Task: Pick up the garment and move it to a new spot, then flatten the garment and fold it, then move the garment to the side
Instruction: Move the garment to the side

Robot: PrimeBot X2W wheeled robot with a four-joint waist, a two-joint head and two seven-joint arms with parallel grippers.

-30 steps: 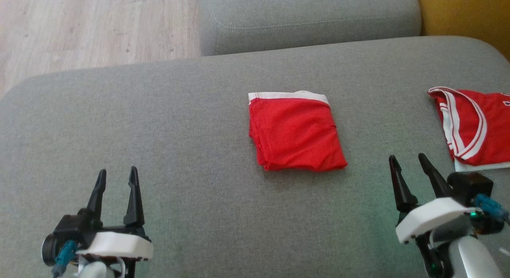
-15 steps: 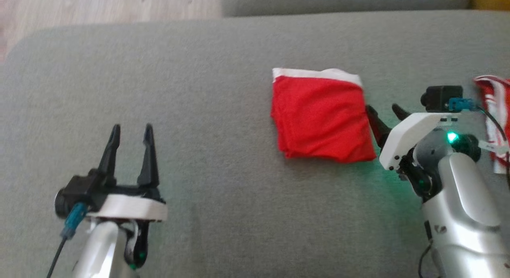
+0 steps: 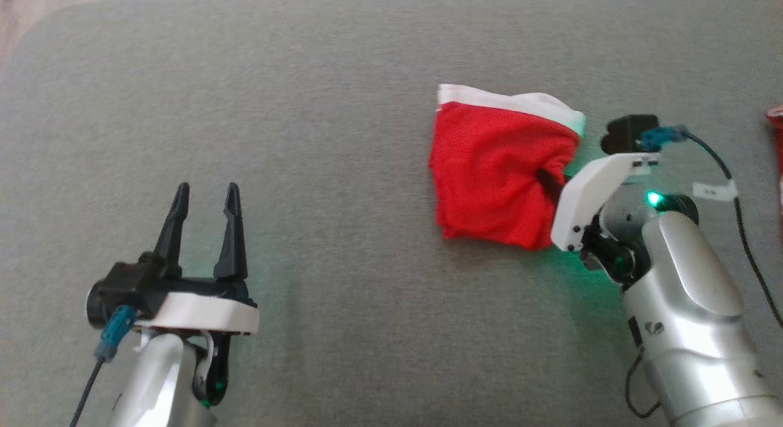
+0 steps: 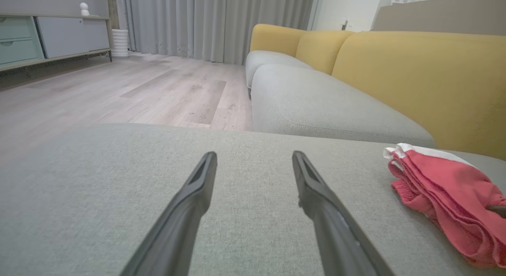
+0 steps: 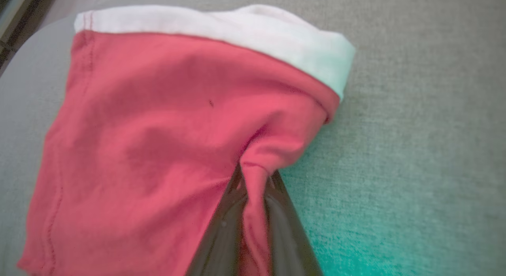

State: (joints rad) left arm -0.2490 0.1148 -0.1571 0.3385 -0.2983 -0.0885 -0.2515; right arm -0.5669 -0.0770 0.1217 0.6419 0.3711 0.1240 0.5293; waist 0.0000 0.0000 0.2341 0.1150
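While the right end effector clamps the garment: the step in hand looks like the last one, moving the folded piece to the side.
Garment: a compact red fold with a white band along its far side. It lies on the right half of the sofa cushion, nearer the far edge than the near one, and its cloth bunches toward the pinch.
Right end effector: fingers together on a ridge of red cloth at the garment's right edge.
Left end effector: fingers apart, holding nothing, over the near-left part of the cushion, well apart from the garment.
Next move: probably a low lift or drag toward an edge of the cushion. A pinch on one edge alone may let the layers slide open, so the carry needs to be slow.
Count: one folded garment, two end effectors, one sofa cushion under the work, and one sliver of other red cloth at the right edge.
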